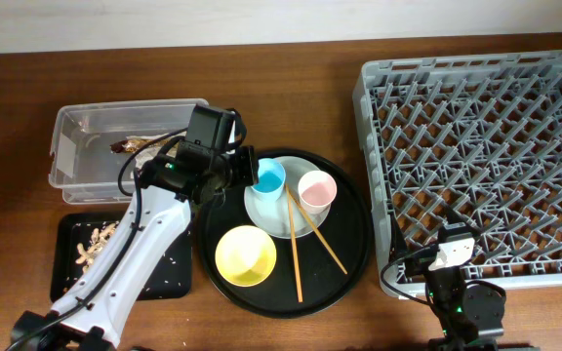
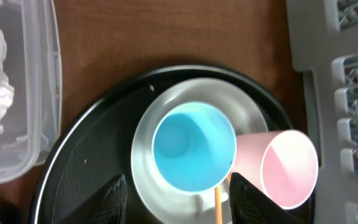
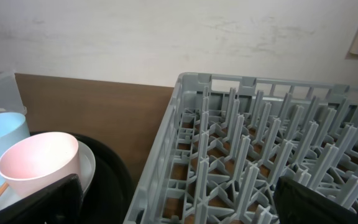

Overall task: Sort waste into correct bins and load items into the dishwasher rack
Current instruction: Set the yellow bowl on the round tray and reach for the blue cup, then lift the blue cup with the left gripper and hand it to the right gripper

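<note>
Pink cup [image 3: 39, 165] near grey rack [image 3: 166, 149]

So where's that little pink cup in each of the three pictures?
Overhead: the pink cup is near the middle, at the right edge of the plate.
Left wrist: the pink cup is at lower right.
Right wrist: the pink cup is at lower left.
Shared landmark: the blue cup stands right beside it in every view.

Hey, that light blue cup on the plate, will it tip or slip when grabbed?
Likely light: the small light blue plastic cup looks thin-walled and empty. It may skid on the smooth pale grey-green round plate, and a nudge could bump the small pink cup beside it.
</note>
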